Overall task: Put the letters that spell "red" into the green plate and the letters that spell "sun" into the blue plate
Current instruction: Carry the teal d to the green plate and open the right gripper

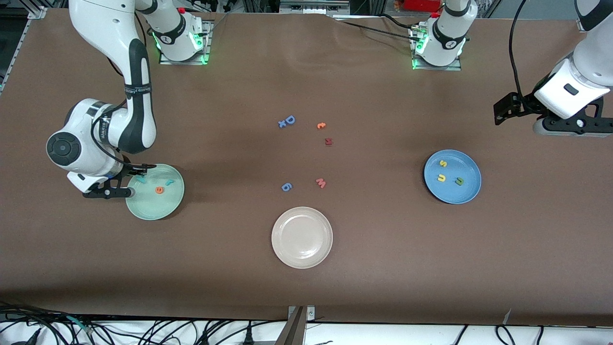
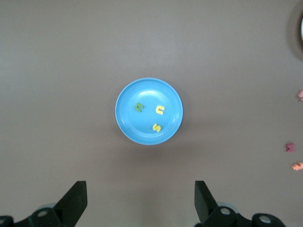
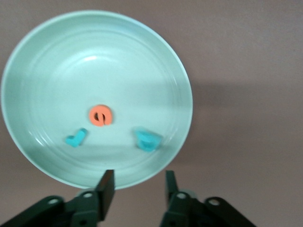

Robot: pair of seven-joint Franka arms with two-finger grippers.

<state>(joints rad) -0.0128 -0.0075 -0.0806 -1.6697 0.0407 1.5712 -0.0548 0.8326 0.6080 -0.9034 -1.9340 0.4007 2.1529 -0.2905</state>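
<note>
The green plate [image 1: 154,207] lies toward the right arm's end of the table. In it are the orange "e" [image 3: 100,116], the teal "r" [image 3: 76,138] and the teal "d" [image 3: 147,140]. My right gripper [image 3: 138,178] hangs low over the plate's rim. Its jaws are apart and hold nothing, and the "d" lies loose just off their tips. The blue plate [image 1: 467,191] holds the yellow "s" [image 1: 443,163], the yellow "u" [image 1: 441,178] and the green "n" [image 1: 459,181]. My left gripper [image 2: 140,195] waits open and empty, high over the left arm's end of the table.
A beige-white plate [image 1: 301,254] sits mid-table, nearest the front camera. Loose letters lie farther from the camera: blue "D" [image 1: 289,120], orange "c" [image 1: 321,125], a dark red piece [image 1: 328,141], pink "m" [image 1: 321,183], blue "6" [image 1: 286,187].
</note>
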